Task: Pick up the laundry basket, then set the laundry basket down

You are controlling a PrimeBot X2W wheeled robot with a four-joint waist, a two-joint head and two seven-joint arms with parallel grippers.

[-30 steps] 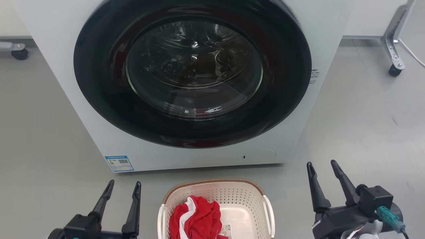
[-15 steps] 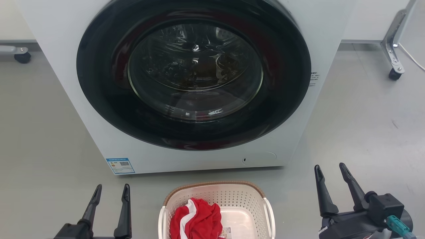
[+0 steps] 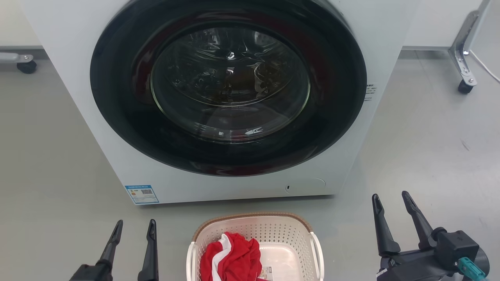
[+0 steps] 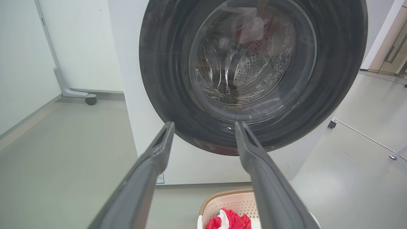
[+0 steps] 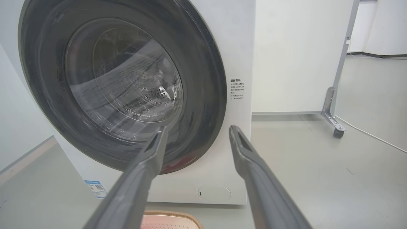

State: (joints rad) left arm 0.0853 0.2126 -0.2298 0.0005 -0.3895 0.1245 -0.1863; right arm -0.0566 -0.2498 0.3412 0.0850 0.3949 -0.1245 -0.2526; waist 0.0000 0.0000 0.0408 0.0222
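The laundry basket (image 3: 289, 234) stands on the floor at the bottom centre of the head view, cream with perforated walls, a brown rim and white side handles. A red and white garment (image 3: 232, 259) lies in its left half. My left gripper (image 3: 134, 226) is open to the basket's left, well apart from it. My right gripper (image 3: 390, 197) is open to the basket's right, also apart. In the left wrist view the basket (image 4: 227, 202) shows low between my open fingers (image 4: 159, 152). The right wrist view catches the basket's brown rim (image 5: 173, 214) at the bottom edge.
A white front-loading washing machine (image 3: 242, 187) with a dark round door (image 3: 228, 88) shut stands just beyond the basket. A wheeled frame leg (image 3: 465, 74) stands at the right, another caster (image 3: 26, 66) at the left. Grey floor spreads on both sides.
The camera has shifted slightly. My left gripper has sunk lower in the head view and its fingers are still wide open. My right gripper has drifted a little right. The basket has not moved.
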